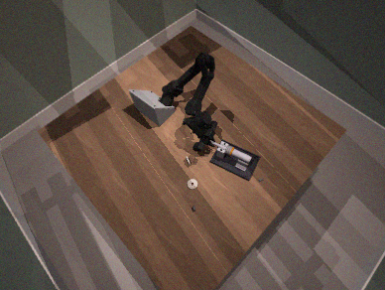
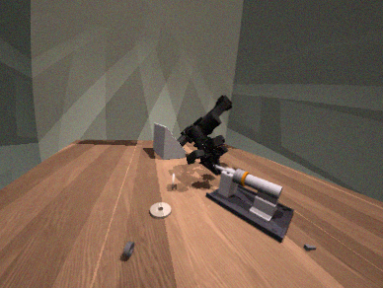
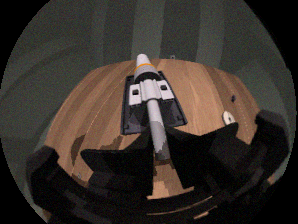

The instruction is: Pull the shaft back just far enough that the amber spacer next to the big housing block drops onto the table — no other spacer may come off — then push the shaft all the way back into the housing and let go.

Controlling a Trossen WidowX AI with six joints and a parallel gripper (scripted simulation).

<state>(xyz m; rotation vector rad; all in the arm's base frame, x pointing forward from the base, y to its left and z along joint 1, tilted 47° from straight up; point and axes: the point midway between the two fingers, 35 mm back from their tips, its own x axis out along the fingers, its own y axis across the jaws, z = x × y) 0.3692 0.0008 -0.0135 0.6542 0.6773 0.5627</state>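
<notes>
The grey shaft (image 3: 156, 125) runs through the white bracket (image 1: 222, 147) (image 2: 227, 182) (image 3: 150, 91) on the dark base plate (image 1: 248, 175) (image 2: 245, 217) (image 3: 179, 120). My gripper (image 1: 211, 143) (image 2: 216, 169) (image 3: 155, 127) is shut on the near end of the shaft. The amber spacer (image 1: 232, 150) (image 2: 244, 178) (image 3: 145, 65) sits on the shaft line against the big white cylindrical housing (image 1: 242, 156) (image 2: 265, 186) (image 3: 141, 57). Grey spacers (image 2: 238, 177) (image 3: 145, 73) stand between it and the bracket. Gaps between the spacers are too small to tell.
A white disc (image 1: 192, 184) (image 2: 160, 210) (image 3: 228, 118) lies on the wooden table beside the plate. Small dark pieces (image 1: 193, 209) (image 2: 128, 250) (image 2: 309, 247) lie farther out. A thin pale piece (image 1: 188, 160) (image 2: 173, 180) is near the arm. A grey wedge (image 1: 151, 106) (image 2: 165, 142) stands behind.
</notes>
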